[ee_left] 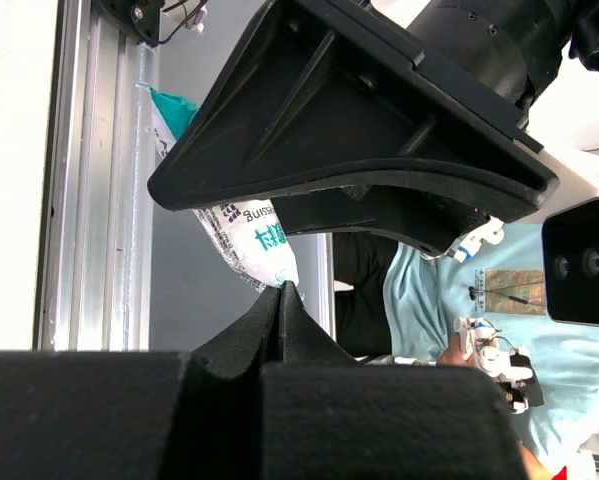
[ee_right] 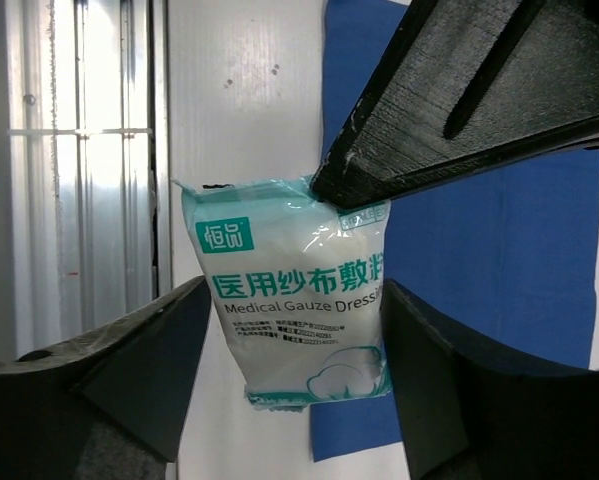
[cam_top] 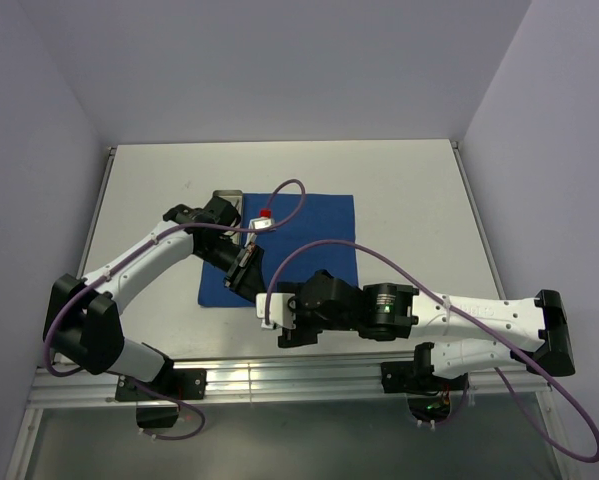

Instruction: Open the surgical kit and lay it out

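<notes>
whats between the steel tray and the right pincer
The left pincer, over the blue cloth, lies between the steel tray and the right pincer. The top external view shows it.

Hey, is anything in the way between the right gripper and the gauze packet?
Nothing visible is. The gauze packet already sits between the fingers of the right gripper, with a finger of the left gripper overlapping its top corner, at the edge of the blue cloth.
</notes>
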Available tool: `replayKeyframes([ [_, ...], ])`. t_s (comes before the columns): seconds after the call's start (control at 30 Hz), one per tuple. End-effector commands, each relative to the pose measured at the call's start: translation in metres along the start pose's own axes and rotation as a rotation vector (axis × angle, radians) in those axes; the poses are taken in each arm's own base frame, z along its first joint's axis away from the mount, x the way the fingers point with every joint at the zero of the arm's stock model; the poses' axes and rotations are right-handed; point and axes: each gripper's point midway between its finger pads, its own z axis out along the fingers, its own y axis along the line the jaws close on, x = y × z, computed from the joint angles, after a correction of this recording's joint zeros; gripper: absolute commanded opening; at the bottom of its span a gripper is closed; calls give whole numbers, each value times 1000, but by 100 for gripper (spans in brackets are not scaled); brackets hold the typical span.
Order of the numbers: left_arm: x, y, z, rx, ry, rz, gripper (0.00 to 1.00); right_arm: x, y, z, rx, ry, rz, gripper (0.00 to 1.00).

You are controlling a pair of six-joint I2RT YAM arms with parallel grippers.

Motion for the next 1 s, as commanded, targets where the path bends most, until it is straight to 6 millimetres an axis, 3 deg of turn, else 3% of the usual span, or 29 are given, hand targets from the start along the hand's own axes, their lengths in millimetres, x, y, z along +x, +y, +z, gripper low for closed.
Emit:
replayKeyframes([
  [0.0, -5, -16, -1, 42, -20, 57, 0, -15, -13, -5, 65, -53, -16, 74],
  [0.33, -9, -16, -4, 45, -41, 71, 3, -15, -18, -12, 96, -73, -19, 56],
  [0.4, -13, -14, -7, 38, -57, 82, 14, -13, -18, -12, 101, -69, -16, 54],
  [0.43, -17, -12, -13, 25, -82, 79, 34, -13, -18, -13, 106, -74, -11, 54],
  [0.5, -24, -9, -23, -4, -118, 97, 50, -10, -18, -12, 109, -71, -5, 52],
  [0.53, -33, -3, -38, -48, -173, 110, 69, -8, -18, -13, 114, -69, 4, 52],
  [0.6, -51, 4, -64, -142, -254, 137, 86, -2, -17, -11, 124, -65, 19, 52],
  [0.63, -72, 10, -93, -223, -356, 206, 89, 0, -17, -10, 129, -64, 46, 52],
  [0.7, -91, 9, -128, -357, -492, 179, 90, 8, -21, -7, 153, -66, 127, 52],
  [0.73, -106, 11, -158, -451, -594, 213, 93, 13, -24, -5, 163, -62, 166, 52],
  [0.8, -116, 17, -187, -647, -691, 258, 96, 21, -44, -4, 230, -67, 323, 52],
  [0.83, -117, 7, -194, -718, -723, 314, 98, 22, -54, -5, 261, -74, 385, 52],
  [0.97, -116, 9, -225, -957, -850, 346, 99, 36, -99, -9, 429, -59, 650, 53],
])
